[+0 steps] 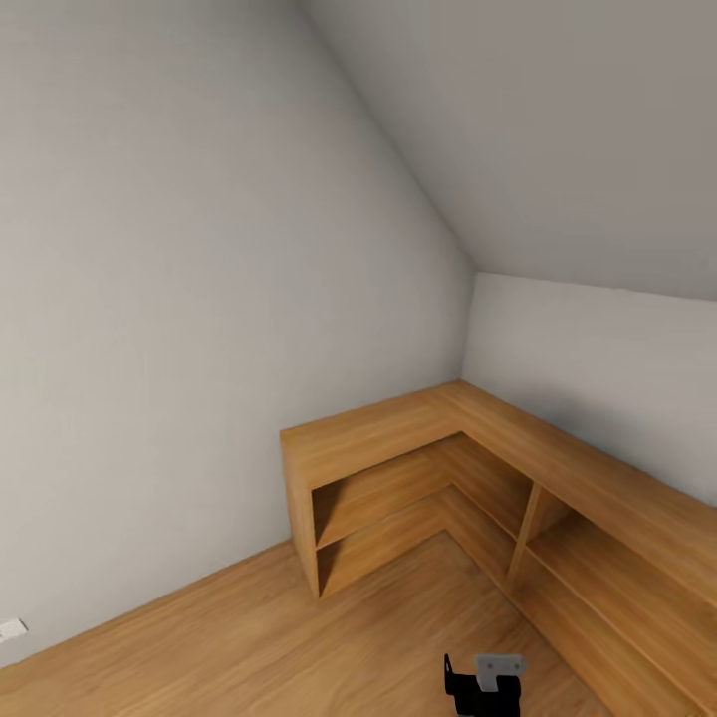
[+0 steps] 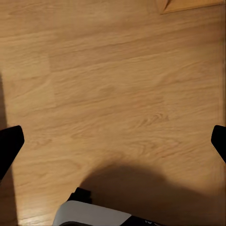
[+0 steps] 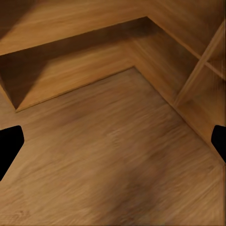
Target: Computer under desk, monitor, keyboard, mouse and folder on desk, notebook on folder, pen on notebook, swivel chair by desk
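Left tool [image 2: 113, 141] fingers cropped, spread, over floor [image 2: 113, 84]

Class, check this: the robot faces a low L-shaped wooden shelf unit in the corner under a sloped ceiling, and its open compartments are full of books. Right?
Not quite. The head view shows the low L-shaped wooden shelf unit in the corner under the sloped ceiling, but its open compartments hold nothing; the right wrist view shows bare shelves too.

We see pale grey walls [image 1: 199, 299] | light-wood floor [image 2: 113, 94] — streaked grain | honey-brown corner cabinet [image 1: 418, 438] — darker shelves | black fingertips [image 3: 9, 146] | white wall socket [image 1: 12, 629]
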`<state>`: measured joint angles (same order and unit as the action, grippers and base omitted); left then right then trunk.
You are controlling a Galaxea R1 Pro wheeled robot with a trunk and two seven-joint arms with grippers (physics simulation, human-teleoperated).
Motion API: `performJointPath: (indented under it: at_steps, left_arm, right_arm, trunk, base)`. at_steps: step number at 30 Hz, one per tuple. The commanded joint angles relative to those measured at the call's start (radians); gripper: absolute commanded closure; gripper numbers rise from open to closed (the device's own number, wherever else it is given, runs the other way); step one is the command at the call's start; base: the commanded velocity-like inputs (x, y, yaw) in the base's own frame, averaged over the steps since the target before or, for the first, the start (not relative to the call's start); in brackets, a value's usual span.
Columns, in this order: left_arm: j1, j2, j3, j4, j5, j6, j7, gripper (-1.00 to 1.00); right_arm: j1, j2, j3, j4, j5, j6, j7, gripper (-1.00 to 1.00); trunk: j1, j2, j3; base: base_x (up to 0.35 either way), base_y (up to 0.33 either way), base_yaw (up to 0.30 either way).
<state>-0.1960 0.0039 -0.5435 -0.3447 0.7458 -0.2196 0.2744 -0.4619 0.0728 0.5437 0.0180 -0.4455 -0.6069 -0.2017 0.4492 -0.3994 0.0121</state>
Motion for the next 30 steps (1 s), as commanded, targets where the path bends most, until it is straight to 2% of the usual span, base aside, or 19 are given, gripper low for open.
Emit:
performJointPath:
  at_steps: [1, 14, 30]
  left_arm:
    - [0.000, 0.001, -0.009, 0.000, 0.007, -0.004, 0.006, -1.00]
    - [0.000, 0.001, -0.008, 0.000, 0.007, -0.004, 0.006, -1.00]
    - [0.000, 0.001, -0.007, 0.000, 0.007, -0.004, 0.006, -1.00]
  right_arm:
    - [-0.001, 0.001, 0.009, 0.002, -0.004, -0.002, -0.005, -1.00]
    - [-0.001, 0.001, 0.009, 0.002, -0.003, -0.004, -0.004, -1.00]
    - [-0.001, 0.000, 0.009, 0.002, -0.002, -0.004, -0.004, -1.00]
  trunk:
    - [0.001, -0.001, 0.000]
    - [0.001, -0.001, 0.000]
    - [0.001, -0.001, 0.000]
  base:
    - [0.282, 0.090, -0.292]
    - [0.295, 0.093, -0.294]
    - [0.023, 0.005, -0.299]
